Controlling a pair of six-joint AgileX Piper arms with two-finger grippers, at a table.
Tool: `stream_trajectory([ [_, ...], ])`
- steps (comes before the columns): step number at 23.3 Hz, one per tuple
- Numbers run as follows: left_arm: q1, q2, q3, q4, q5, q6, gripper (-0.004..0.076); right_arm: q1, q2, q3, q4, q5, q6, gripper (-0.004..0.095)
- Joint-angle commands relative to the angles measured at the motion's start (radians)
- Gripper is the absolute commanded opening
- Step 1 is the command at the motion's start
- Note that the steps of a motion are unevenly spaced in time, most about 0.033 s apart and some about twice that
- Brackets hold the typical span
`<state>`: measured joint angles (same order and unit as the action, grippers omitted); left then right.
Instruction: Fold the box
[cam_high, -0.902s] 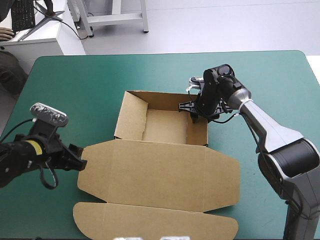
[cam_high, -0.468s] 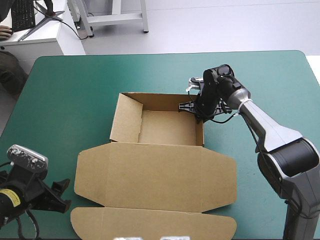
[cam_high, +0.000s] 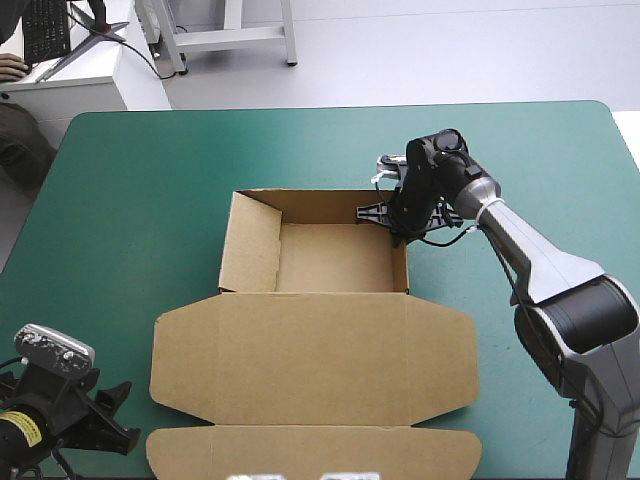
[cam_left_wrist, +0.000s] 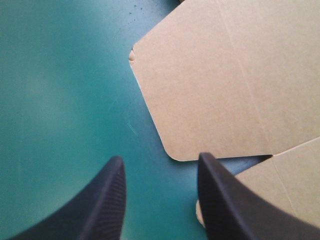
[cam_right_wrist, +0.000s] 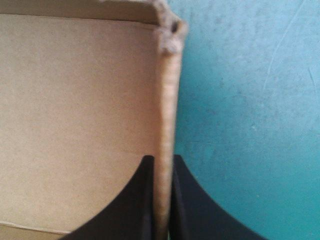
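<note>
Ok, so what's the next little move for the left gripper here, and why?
Probably close the left gripper where it is, clear of the lid. Its fingers stand open over teal-green cover, holding nothing, while the right gripper pinches the right wall, steadying the box.

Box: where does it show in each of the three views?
High view: box mid-table, lid flat toward the near edge.
Left wrist view: lid flap, its rounded corner ahead of the open left gripper.
Right wrist view: tray wall pinched by the right gripper.
Shared: teal-green cover.
</note>
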<state>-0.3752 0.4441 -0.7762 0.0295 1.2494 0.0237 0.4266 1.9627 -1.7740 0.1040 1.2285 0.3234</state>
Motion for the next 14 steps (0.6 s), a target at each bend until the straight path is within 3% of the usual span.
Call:
stream_trajectory([
  [1, -0.002, 0.009, -0.021, 0.001, 0.034, -0.014, 0.0158, -0.006, -0.053, -0.023, 0.018, 0.026, -0.007, -0.0005],
  [4, -0.002, 0.008, -0.021, 0.001, 0.034, -0.014, -0.0013, -0.006, -0.053, -0.023, 0.005, 0.026, -0.007, -0.0005],
  [11, -0.002, -0.010, 0.015, -0.039, 0.034, -0.015, -0.0010, -0.049, -0.086, -0.023, -0.007, 0.027, -0.040, -0.0004],
  [14, -0.002, -0.071, 0.124, -0.019, 0.021, -0.040, -0.0010, -0.130, -0.148, -0.023, -0.104, 0.027, -0.071, -0.0005],
])
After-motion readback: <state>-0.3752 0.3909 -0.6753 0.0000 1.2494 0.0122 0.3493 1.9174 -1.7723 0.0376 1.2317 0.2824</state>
